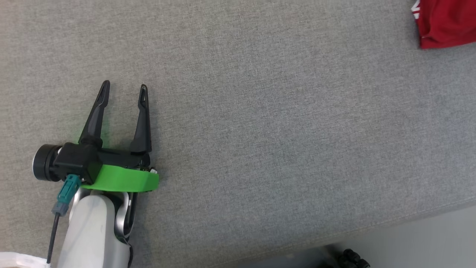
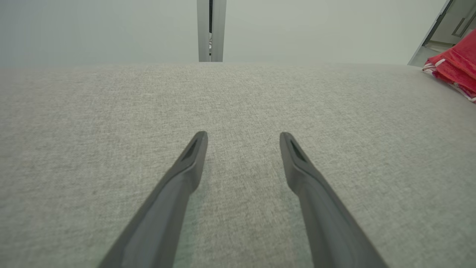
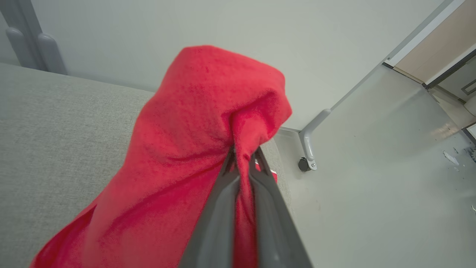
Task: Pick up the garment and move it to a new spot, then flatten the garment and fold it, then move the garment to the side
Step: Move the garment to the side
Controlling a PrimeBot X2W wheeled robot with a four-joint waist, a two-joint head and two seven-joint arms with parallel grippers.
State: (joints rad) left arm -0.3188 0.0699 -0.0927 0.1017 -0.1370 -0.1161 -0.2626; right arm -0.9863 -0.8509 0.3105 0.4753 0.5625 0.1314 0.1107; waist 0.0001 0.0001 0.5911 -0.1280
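Garment (image 3: 193, 149): red, bunched, a fold of it caught between the fingers of the right tool (image 3: 244, 158). Cloth humps over the fingertips and drapes down toward the lower left of the right wrist view. Right tool pressed together, pinching the fold; only a thin strip of red shows between the two fingers.

Head view: garment (image 1: 446, 22) in the top right corner, over the far right part of the bench (image 1: 260, 130); a white marking shows on its left edge. Left wrist view: garment (image 2: 455, 69) at the right edge, striped trim along its lower side. Cannot tell whether its lower part rests on the bench.

Left tool (image 1: 124, 87): well apart from the garment, at the lower left of the head view, low over bare grey fabric. Fingers (image 2: 186, 175) spread wide, nothing between them. Green band (image 1: 122, 180) at its wrist.

Beyond the bench edge: pale floor (image 3: 372, 167) and a grey frame leg with a caster (image 3: 306, 163).
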